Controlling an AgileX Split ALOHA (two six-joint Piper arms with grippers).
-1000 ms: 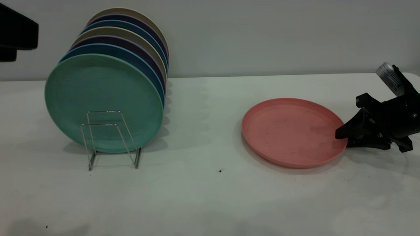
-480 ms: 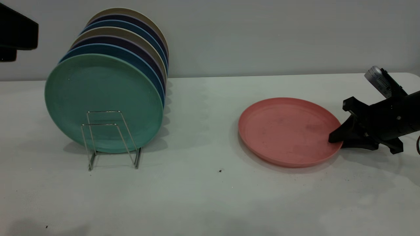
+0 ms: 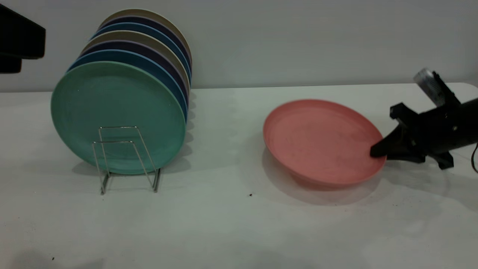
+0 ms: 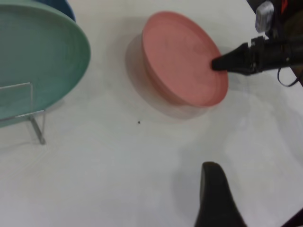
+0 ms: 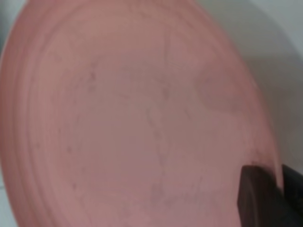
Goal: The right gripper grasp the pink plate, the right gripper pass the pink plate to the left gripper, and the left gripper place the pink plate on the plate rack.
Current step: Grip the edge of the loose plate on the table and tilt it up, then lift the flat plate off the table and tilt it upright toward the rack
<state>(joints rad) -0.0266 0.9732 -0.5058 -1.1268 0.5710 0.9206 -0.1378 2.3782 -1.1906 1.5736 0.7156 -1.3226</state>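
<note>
Seven racked plates (image 3: 118, 116), one pink plate (image 3: 321, 141), one plate rack (image 3: 125, 158), two grippers (image 3: 381, 152)

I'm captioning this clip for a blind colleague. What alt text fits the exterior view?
The right hand grips the pink plate by its rim, tilting it off the white table. To the left, a wire plate rack holds a row of upright plates, a green plate frontmost.

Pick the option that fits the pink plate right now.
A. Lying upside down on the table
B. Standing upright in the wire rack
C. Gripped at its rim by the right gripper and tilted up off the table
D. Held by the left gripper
C: the right gripper pinches the rim of the pink plate, which is tilted with a shadow beneath it.
</note>
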